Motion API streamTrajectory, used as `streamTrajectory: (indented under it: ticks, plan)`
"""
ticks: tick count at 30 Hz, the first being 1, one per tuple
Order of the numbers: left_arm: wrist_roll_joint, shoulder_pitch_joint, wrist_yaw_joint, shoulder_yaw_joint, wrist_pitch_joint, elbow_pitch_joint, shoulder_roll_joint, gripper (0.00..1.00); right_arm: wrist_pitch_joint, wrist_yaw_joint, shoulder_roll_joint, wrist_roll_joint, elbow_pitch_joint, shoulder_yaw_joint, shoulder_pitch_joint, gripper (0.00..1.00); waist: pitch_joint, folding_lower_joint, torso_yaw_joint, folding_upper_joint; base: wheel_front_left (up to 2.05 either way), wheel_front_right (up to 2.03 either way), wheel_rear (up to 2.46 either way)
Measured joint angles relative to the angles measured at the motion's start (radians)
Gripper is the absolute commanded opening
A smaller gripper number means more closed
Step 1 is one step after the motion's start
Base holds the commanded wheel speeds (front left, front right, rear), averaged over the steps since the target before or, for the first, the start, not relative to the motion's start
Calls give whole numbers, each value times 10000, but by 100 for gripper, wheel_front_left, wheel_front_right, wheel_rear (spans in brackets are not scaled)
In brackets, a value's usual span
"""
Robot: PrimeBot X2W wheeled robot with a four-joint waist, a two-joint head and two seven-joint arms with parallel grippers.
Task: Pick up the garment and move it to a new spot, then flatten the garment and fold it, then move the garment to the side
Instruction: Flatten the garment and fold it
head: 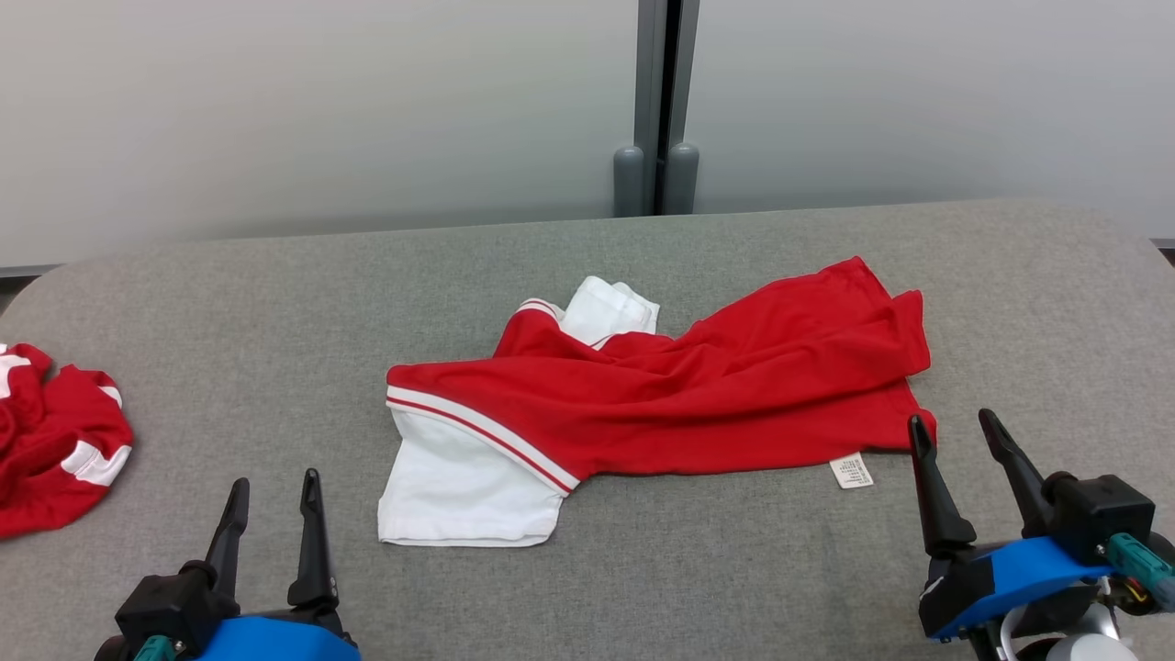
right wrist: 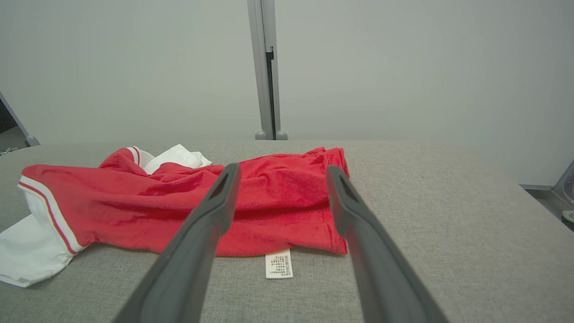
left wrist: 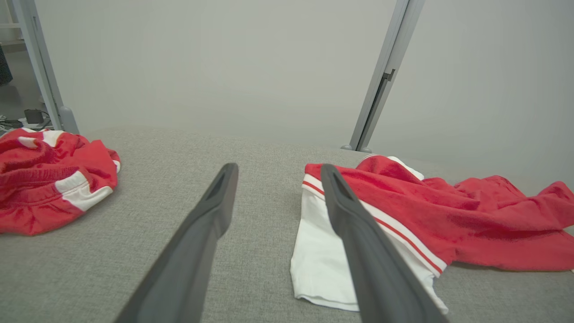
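Observation:
A red garment with white sleeves and white-red striped trim lies rumpled across the middle of the grey table; a white care label sticks out at its near right hem. The garment lies to the right of the fingers in the left wrist view, and the garment spreads ahead of the fingers in the right wrist view. My left gripper is open at the lower left, short of the white sleeve. My right gripper is open at the lower right, its fingertips beside the garment's near right corner.
A second red-and-white garment is bunched at the table's left edge, also the bunched garment in the left wrist view. A grey post stands behind the table against pale wall panels.

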Motion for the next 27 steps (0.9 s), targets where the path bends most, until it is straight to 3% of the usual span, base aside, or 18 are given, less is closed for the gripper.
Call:
streamTrajectory:
  ticks: [13,22,27]
  plan:
    - [119,-284,-27,-456,598,-102,119,100,468,0,19,-88,-336,-65,-217,100,500,2,7,0,0,0,0]
    - [31,-1474,-587,-1068,1327,2180,-61,100,1091,0,27,-665,1271,-408,-1375,100,1323,4,-129,0,0,0,0]
    - [-4,-2124,-568,-1114,1371,3417,-232,100,681,0,29,-675,2196,-545,-1949,100,1695,4,-162,0,0,0,0]
